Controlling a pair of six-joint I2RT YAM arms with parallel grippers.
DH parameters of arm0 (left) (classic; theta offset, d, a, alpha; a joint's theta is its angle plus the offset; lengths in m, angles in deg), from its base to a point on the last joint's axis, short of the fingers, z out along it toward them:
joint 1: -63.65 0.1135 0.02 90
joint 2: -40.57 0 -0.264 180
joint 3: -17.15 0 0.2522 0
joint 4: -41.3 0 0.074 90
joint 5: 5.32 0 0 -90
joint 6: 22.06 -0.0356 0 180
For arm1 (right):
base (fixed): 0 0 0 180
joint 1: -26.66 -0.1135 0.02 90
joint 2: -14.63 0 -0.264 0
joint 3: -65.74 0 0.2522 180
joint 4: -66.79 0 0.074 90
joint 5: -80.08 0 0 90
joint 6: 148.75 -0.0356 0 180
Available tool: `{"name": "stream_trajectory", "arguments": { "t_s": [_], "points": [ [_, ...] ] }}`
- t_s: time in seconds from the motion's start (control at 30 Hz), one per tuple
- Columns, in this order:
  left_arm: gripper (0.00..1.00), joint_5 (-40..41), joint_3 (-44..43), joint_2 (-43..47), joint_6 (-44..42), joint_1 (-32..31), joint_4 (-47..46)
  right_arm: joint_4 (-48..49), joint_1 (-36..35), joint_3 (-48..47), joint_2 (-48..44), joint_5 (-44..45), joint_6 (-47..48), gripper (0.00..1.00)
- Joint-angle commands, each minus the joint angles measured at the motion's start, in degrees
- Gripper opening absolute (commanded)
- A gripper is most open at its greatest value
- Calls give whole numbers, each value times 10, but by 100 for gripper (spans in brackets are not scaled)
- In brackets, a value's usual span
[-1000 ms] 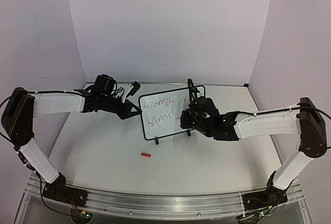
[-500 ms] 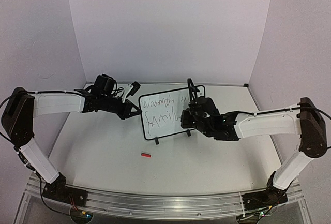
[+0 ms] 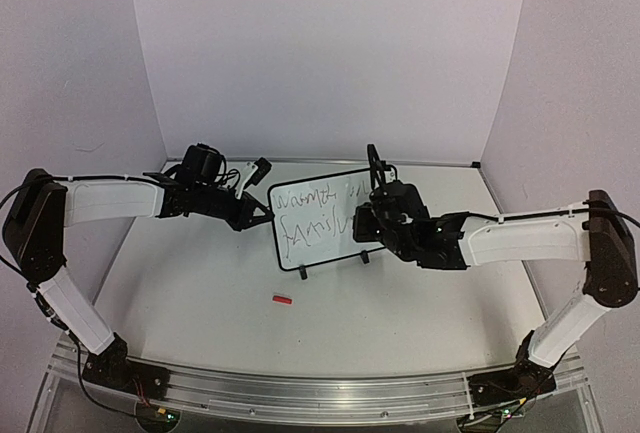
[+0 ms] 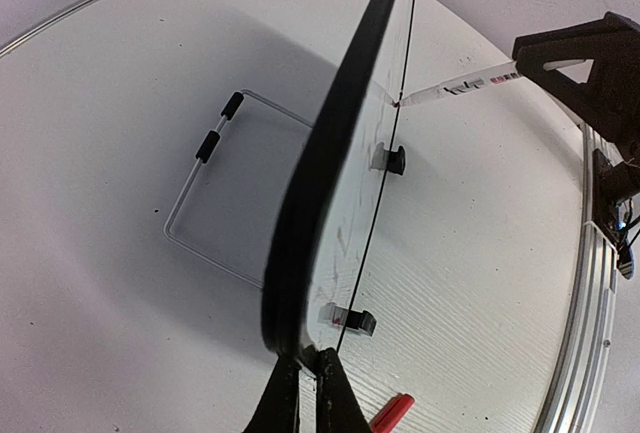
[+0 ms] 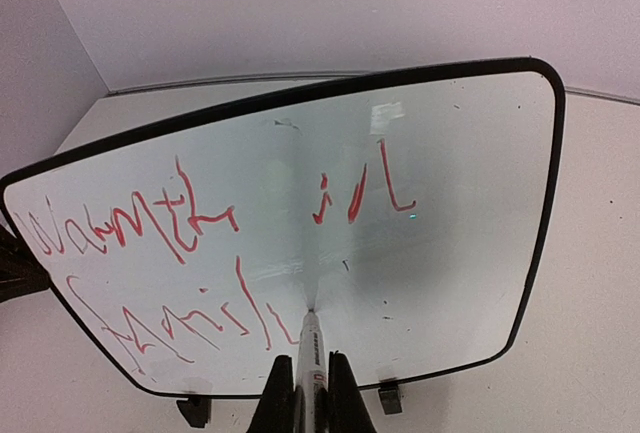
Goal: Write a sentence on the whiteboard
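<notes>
The whiteboard (image 3: 325, 249) stands upright on two black clip feet at mid-table. The sentence (image 3: 308, 215) runs in two scrawled lines; it is red in the right wrist view (image 5: 190, 243). My left gripper (image 3: 266, 215) is shut on the board's left edge, which is seen edge-on in the left wrist view (image 4: 330, 153), with the gripper (image 4: 308, 381) pinching the frame. My right gripper (image 3: 360, 223) is shut on a white marker (image 5: 311, 353). The marker's tip touches the board (image 5: 460, 203) just right of the lower line. The marker also shows in the left wrist view (image 4: 460, 85).
A red marker cap (image 3: 282, 300) lies on the table in front of the board; it also shows in the left wrist view (image 4: 392, 411). A thin wire frame (image 4: 200, 203) lies on the table behind the board. Walls enclose the table on three sides.
My right gripper and marker have shifted slightly to the right along the board. The left arm and the board have not moved.
</notes>
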Motion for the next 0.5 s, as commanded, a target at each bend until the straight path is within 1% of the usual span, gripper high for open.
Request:
{"name": "stream_trajectory", "arguments": {
  "t_s": [0.0, 0.27, 0.47],
  "points": [
    [0, 28, -15, -16, -20, 0, 25, 10, 3, -9, -31, -3, 0, 0],
    [0, 28, -13, -13, -18, 0, 25, 5, 3, 32, -83, -24, -16, 0],
    [0, 27, -14, -14, -18, 0, 24, 2, 5, 30, -73, -26, -17, 0]
  ]
}}
